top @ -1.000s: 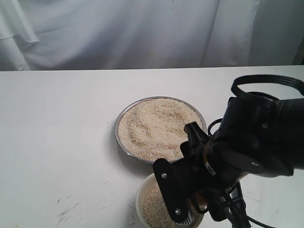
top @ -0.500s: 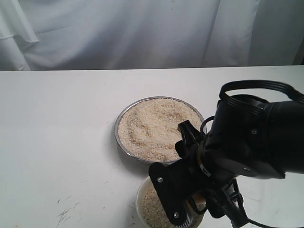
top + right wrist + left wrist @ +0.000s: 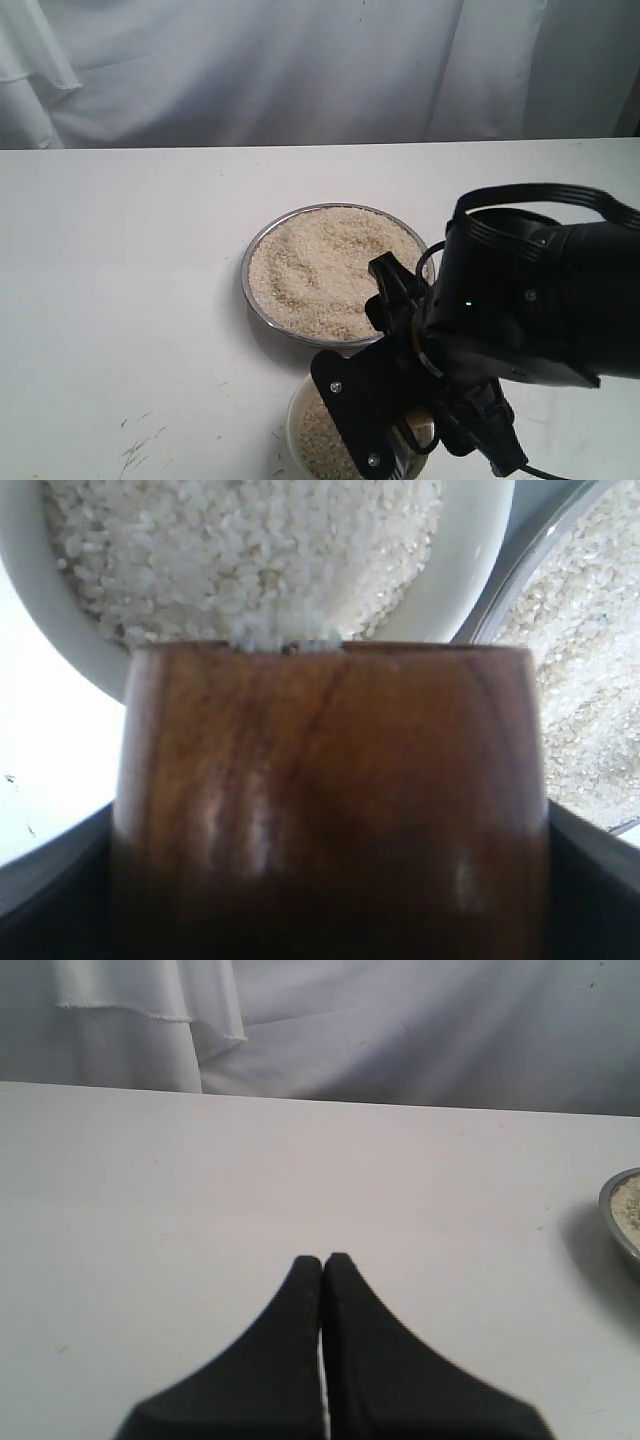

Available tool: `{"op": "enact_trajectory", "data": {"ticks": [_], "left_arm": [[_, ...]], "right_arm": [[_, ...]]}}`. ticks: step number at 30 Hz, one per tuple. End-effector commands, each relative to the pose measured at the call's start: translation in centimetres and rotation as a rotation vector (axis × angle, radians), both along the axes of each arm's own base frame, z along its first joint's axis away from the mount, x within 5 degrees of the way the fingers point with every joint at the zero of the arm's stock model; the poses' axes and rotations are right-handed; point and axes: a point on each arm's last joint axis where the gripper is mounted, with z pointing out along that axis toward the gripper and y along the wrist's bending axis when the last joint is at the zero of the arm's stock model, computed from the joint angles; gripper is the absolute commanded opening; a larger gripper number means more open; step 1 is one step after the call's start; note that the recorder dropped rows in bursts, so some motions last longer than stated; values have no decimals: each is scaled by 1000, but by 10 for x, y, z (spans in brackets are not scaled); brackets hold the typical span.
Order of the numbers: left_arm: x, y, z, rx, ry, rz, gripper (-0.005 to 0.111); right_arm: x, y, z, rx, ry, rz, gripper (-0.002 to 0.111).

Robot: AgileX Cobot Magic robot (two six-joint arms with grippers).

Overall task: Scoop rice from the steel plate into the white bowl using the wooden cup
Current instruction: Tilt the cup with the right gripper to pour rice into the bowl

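Note:
The steel plate sits mid-table, heaped with rice. Just in front of it stands the white bowl, partly filled with rice and largely hidden in the exterior view by my right arm. My right gripper is shut on the wooden cup, which is tipped over the bowl's rim. A few grains lie at the cup's lip. My left gripper is shut and holds nothing, above bare table. The plate's edge shows beside it.
A white cloth backdrop hangs behind the table's far edge. Dark scuff marks spot the tabletop at the front left. My bulky right arm covers the front right of the table.
My right arm has shifted slightly left and down over the bowl, covering more of it. The plate and the bowl have not moved.

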Motion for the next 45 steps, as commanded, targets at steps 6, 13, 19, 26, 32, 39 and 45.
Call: {"op": "enact_trajectory", "data": {"ticks": [6,13,19,26,32,39,45], "left_arm": [[0,0,-1,1,-6,-2,0],[0,0,-1,1,-6,-2,0],[0,0,-1,1,-6,-2,0],[0,0,-1,1,-6,-2,0],[0,0,-1,1,-6,-2,0],[0,0,-1,1,-6,-2,0],[0,0,-1,1,-6,-2,0]], "right_arm": [[-3,4,4,-23,-42,47,0],[-1,7,9,-14,-59,54,0],[-4,13,12,-7,-71,80,0],[-5,11,13,-59,-94,100,0],[-9,13,14,-68,-102,124,0],[-12,14,14,-82,-102,132,0],[-15,15,15,-110,-121,151,0]]}}
